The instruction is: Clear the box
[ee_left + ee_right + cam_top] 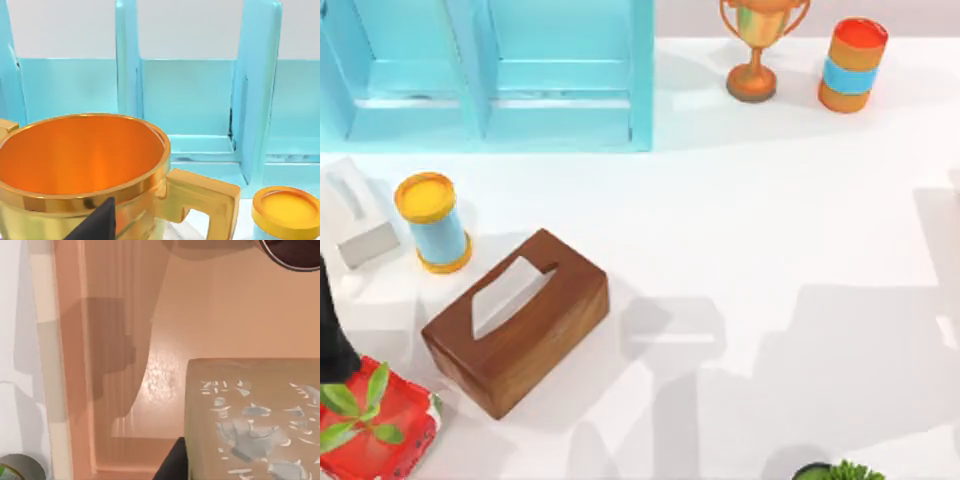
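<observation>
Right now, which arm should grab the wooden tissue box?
Left, probably. The wooden tissue box lies on the table's left half, and the left arm stands at the left edge, close beside it.

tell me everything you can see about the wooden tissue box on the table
The wooden tissue box is a brown, smooth block with rounded edges and visible grain. A slot in its top shows white tissue. It lies flat on the white table, turned diagonally, left of centre. The yellow-lidded blue canister stands close beside it, apparently apart. Nothing grips it.
</observation>
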`<state>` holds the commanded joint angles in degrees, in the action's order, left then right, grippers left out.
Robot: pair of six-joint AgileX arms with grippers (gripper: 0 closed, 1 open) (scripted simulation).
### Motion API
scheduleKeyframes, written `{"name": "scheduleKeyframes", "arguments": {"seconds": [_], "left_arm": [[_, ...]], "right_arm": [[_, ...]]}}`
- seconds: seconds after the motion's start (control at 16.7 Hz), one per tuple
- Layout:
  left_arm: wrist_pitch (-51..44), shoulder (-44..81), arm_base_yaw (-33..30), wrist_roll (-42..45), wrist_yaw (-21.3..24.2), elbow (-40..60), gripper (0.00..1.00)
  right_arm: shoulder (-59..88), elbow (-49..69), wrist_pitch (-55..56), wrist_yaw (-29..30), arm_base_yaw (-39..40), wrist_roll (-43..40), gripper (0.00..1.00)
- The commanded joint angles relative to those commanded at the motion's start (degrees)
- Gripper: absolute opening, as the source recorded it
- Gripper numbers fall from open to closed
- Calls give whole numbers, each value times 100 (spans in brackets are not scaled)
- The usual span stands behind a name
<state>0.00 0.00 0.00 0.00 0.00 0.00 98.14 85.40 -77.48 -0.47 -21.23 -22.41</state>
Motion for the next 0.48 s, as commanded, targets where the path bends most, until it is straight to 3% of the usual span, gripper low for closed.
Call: {"name": "scheduleKeyframes", "arguments": {"seconds": [0.48], "left_arm": [[0, 0, 0, 0, 0, 0, 100]], "right_arm": [[2231, 1829, 365, 16, 3051, 3102, 0]]}}
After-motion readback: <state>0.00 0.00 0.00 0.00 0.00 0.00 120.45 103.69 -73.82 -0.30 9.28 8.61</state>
